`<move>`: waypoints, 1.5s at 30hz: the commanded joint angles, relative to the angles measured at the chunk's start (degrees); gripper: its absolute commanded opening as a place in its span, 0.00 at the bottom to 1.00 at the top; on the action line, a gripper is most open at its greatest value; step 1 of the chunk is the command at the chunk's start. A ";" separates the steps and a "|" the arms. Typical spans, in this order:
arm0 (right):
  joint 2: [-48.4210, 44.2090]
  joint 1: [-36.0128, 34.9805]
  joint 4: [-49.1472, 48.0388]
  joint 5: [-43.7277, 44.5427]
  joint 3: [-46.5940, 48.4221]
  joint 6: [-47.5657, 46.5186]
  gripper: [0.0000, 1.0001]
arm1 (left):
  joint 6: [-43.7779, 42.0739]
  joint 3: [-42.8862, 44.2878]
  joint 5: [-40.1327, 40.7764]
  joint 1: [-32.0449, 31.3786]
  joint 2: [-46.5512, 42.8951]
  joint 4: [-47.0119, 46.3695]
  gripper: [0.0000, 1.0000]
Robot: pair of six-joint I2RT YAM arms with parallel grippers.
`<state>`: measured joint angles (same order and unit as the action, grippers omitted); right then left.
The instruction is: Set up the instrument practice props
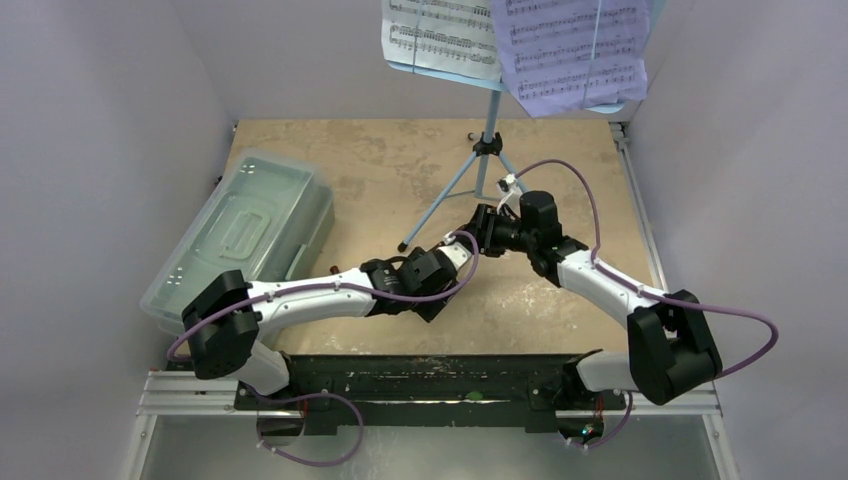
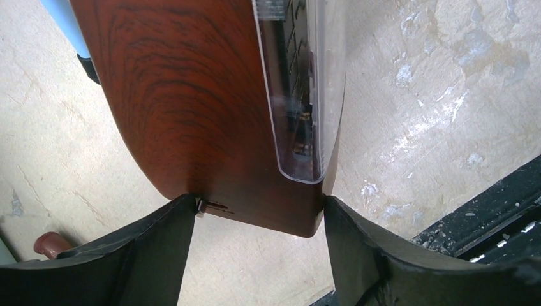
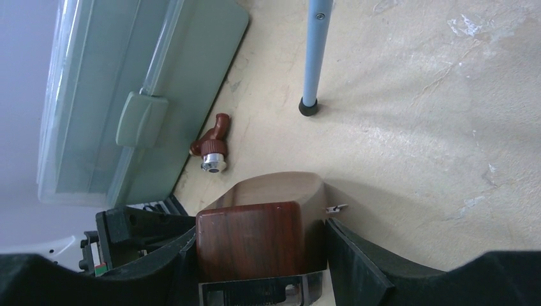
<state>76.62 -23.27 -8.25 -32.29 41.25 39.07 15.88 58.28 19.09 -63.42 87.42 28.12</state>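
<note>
Metronome (image 3: 249,239) held near music stand's (image 1: 487,145) front foot, bare tabletop (image 3: 415,127) beneath, box (image 1: 245,225) well left; right gripper (image 3: 260,229) clamps it, left gripper (image 2: 258,201) straddles, grip unclear. Brown woodgrain, clear cover (image 2: 306,95) on.

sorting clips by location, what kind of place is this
Likely a robot lab test cell, not a music room: plain white walls box in a worn tabletop, two robot arms sit on a mounting rail, and the music stand looks like a prop.
</note>
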 commanded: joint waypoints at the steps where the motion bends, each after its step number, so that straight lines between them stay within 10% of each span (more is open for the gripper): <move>1: -1.30 -0.41 -5.73 -3.60 0.24 4.81 0.00 | 4.14 -1.90 -5.01 -0.92 2.78 -1.07 0.60; 9: -2.35 -0.45 -6.42 -3.26 -0.68 5.40 0.00 | 6.77 -1.86 -3.49 -0.90 2.56 -2.70 0.05; 12: -3.25 -0.46 -5.66 -1.60 -1.06 4.69 0.00 | 6.81 -1.73 -2.71 -0.87 1.23 -3.52 0.00; 17: -8.00 -1.49 -1.17 5.85 -0.32 0.85 0.00 | 6.94 -2.54 -3.55 -0.92 -4.02 -5.40 0.77; 19: -10.29 -3.82 3.34 12.72 1.20 -2.91 0.00 | 6.90 -3.28 -4.68 -0.92 -8.33 -6.82 0.89; 31: -7.58 -28.58 12.01 54.30 9.17 -7.98 0.00 | 14.85 -10.45 9.03 -0.83 -36.01 -9.07 0.90; 40: -3.50 -34.65 13.04 49.51 14.22 -11.97 0.81 | 33.56 -1.17 21.48 -0.66 -35.35 6.84 1.00; 45: -9.30 -34.65 13.39 45.24 12.91 -14.84 0.99 | 36.88 4.87 20.18 0.80 -30.68 12.15 1.00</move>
<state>73.65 -57.28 8.78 17.23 52.80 27.62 46.46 57.89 37.85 -64.03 53.89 34.57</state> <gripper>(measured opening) 0.964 0.996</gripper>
